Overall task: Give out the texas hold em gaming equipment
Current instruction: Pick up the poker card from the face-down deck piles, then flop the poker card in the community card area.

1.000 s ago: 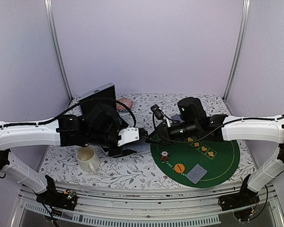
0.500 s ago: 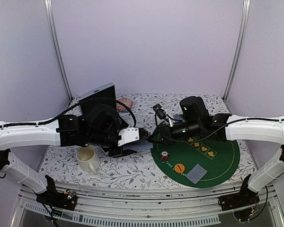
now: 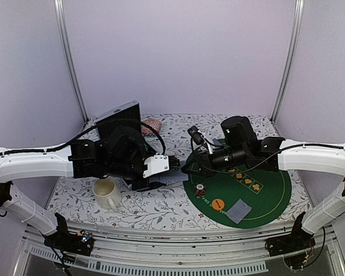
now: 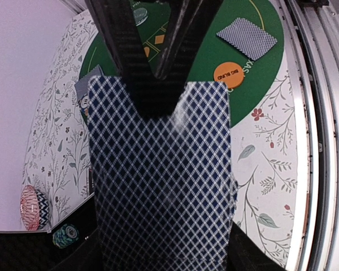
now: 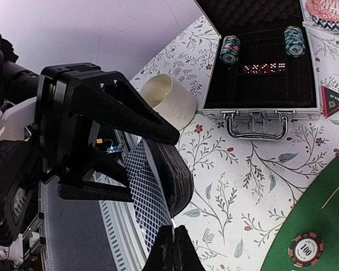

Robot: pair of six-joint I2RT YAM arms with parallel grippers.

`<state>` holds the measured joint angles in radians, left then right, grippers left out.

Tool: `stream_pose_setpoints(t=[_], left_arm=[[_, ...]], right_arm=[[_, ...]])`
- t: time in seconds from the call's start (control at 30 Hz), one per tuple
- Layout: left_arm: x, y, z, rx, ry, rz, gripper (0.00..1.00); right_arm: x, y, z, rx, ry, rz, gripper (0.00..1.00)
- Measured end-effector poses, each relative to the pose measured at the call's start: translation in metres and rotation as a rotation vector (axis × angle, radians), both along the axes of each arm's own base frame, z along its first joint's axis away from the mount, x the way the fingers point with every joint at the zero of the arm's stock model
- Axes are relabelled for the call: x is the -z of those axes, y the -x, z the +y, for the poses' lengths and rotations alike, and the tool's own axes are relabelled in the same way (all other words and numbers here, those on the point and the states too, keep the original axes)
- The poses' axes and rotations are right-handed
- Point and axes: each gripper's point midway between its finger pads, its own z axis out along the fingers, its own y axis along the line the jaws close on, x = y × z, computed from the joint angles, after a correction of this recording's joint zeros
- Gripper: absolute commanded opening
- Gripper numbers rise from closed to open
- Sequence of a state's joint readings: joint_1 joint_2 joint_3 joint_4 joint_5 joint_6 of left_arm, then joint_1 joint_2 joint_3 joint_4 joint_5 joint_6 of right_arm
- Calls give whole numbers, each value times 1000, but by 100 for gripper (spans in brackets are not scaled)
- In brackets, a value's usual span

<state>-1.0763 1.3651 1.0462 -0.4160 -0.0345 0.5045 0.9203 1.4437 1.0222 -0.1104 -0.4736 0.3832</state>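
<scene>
**Supervisor:** Distribution status?

**Operator:** Striped poker chip stacks [image 5: 230, 49] sit in the open black case [image 5: 260, 111]. My left pincer [image 4: 155, 104] grasps the blue diamond-backed card deck [image 4: 161, 186]. My right pincer [image 5: 168, 248] is clenched at its edge. The round green felt mat [image 3: 270, 190] holds a stack of striped chips [image 3: 200, 190], an orange disc [image 3: 218, 203] and two face-down cards [image 3: 239, 210]. I judge most dealing undone.

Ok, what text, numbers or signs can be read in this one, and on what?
"BIG BLIND": orange disc.
"100": striped chip.
Orange suit signs: green mat.
Triangle marker: print too small to read.
Lettering on the green mat beside the orange disc: partly hidden, unreadable.
Cards: backs only, no text.
</scene>
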Motion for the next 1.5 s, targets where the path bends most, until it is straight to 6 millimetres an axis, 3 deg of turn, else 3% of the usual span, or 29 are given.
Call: stream_pose_setpoints(t=[0.27, 0.5, 0.63, 0.77, 0.9, 1.13, 1.3, 1.5], left_arm=[[0, 0, 0, 0, 0, 0, 60], [0, 0, 0, 1, 0, 0, 60], [0, 0, 0, 1, 0, -1, 60], [0, 0, 0, 3, -2, -2, 60], [0, 0, 0, 3, -2, -2, 60], [4, 1, 1, 5, -10, 3, 60], [5, 2, 1, 11, -10, 4, 60], [5, 4, 0, 21, -6, 11, 61]], right_arm=[[-19, -1, -11, 13, -26, -20, 2], [-47, -8, -27, 48, -80, -60, 2], [-57, -14, -42, 85, -91, -67, 2], [-63, -32, -69, 167, -81, -63, 2], [-57, -58, -105, 283, -39, -38, 2], [-25, -105, -170, 475, 117, 39, 2], [-6, -129, -190, 518, 223, 74, 2], [2, -156, -192, 525, 331, 72, 2]])
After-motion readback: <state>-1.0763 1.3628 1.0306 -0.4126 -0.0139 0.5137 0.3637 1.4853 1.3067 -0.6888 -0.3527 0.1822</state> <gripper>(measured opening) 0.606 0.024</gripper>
